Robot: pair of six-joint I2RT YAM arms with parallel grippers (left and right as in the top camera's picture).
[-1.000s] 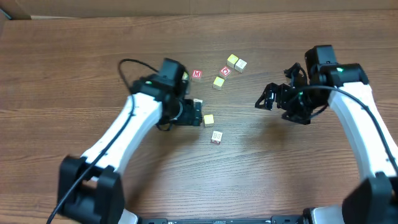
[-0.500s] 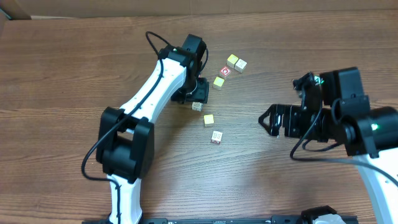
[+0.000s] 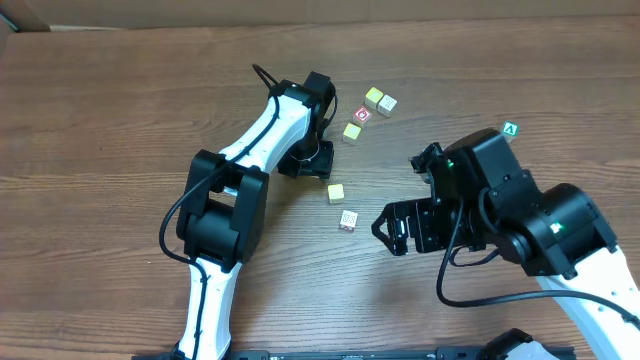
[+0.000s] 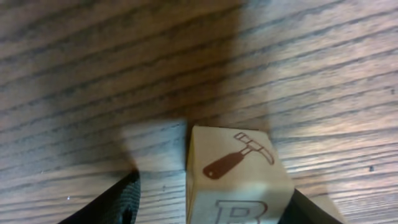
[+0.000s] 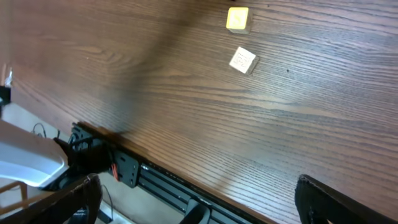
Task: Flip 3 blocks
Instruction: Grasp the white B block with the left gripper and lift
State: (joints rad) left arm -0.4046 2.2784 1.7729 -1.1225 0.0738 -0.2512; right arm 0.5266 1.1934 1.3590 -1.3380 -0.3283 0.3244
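Since half a second ago the left gripper [image 3: 314,166] has come down over the block that lay just beside it, and the right arm has swung inward toward the middle of the surface [image 3: 120,120]. Seen from the left wrist, the hammer block [image 4: 231,167], a pale cube printed with a red-brown hammer above a letter cut off at the edge, stands between the gripper's fingers. One finger [image 4: 121,200] is clear of it with bare wood between. The other is just beside its opposite face, so the jaws are apart and not clamped. To its right in the overhead view lies the yellow block [image 3: 336,192]. Near that, toward the robot, is the red-printed block [image 3: 348,220], whitish face up. Farther up the surface sit a yellow-green cube [image 3: 352,131], a red O cube [image 3: 362,114] and two pale cubes [image 3: 380,100] touching each other. The right gripper [image 3: 390,228] hovers near the red-printed block, jaws spread wide and holding nothing. Beyond the right arm lies a green A cube [image 3: 511,129], which the arm covered before.
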